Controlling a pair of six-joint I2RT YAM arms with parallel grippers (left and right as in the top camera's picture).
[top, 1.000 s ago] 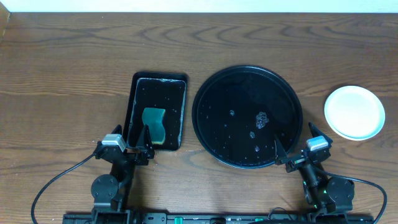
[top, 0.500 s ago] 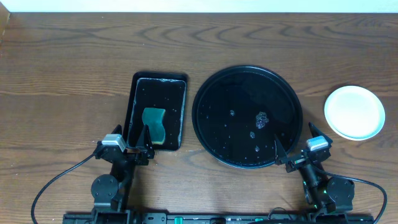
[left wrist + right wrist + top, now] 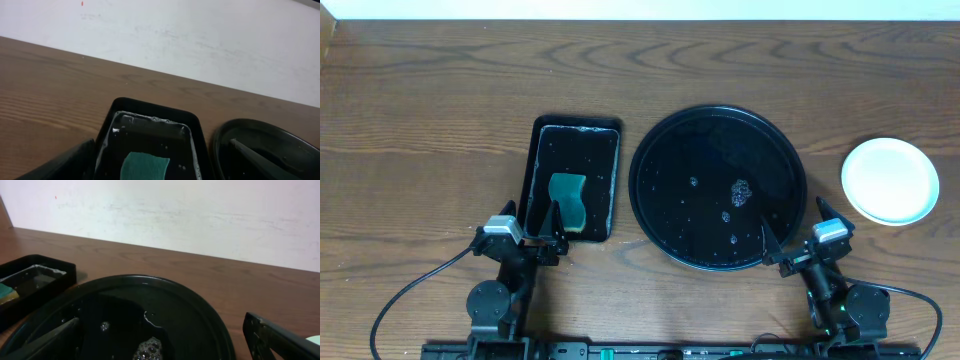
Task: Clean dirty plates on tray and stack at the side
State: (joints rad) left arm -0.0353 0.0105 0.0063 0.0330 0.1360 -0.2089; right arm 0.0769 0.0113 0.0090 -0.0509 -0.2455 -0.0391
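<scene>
The round black tray point(image 3: 705, 150) lies at the table's middle right, wet, with small patches of foam and no plate on it. It also shows in the right wrist view point(image 3: 200, 310) and the left wrist view point(image 3: 285, 140). A pale plate point(image 3: 890, 180) lies on the table to the tray's right; I cannot tell whether others lie under it. A sliver of it shows in the right wrist view point(image 3: 315, 340). My left gripper point(image 3: 534, 226) point(image 3: 160, 170) is open and empty at the near end of the rectangular tray. My right gripper point(image 3: 795, 236) point(image 3: 160, 345) is open and empty at the round tray's near right rim.
A smaller rectangular black tray point(image 3: 545, 135) point(image 3: 150, 107) point(image 3: 30, 280) holds soapy water and a green sponge point(image 3: 567, 200) point(image 3: 145, 167), left of the round tray. A white wall bounds the table's far edge.
</scene>
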